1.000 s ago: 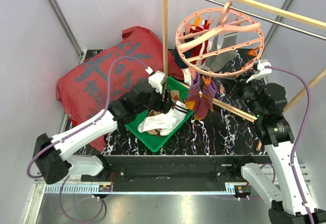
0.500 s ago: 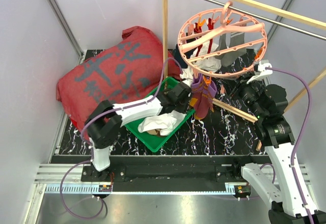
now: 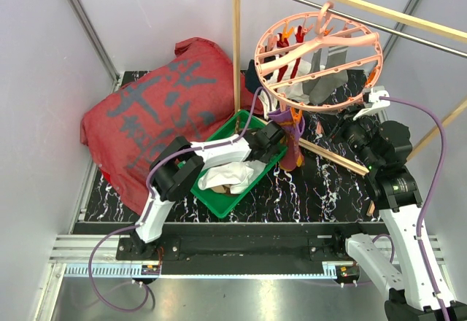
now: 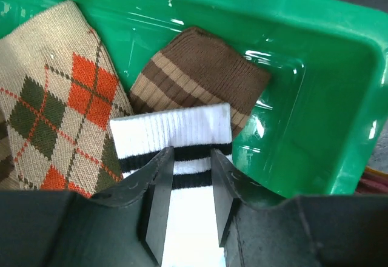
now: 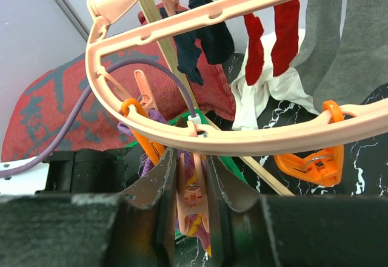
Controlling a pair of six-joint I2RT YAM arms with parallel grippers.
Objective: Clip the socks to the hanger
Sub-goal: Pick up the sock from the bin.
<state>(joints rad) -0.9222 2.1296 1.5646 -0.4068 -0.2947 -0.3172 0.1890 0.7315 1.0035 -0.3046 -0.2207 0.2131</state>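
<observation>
Laundry duty, mid-shift: at the centre of the overhead view the left gripper reaches into the green tray. Its fingers are narrowly apart and planted on a white sock with black bands — whether they have nipped a fold cannot be told. A brown-cream striped sock and a beige argyle sock lie alongside in the tray, all soft, limp knit.

Light as it is, the white sock should bunch and droop when lifted, and its thick ribbed cuff looks the surest place to take hold.

At upper right, the right gripper pinches a pink clip hanging from the hanger — a stiff salmon plastic ring that would likely swing on its hook. Red socks, a navy sock and a grey sock already dangle from it.
</observation>
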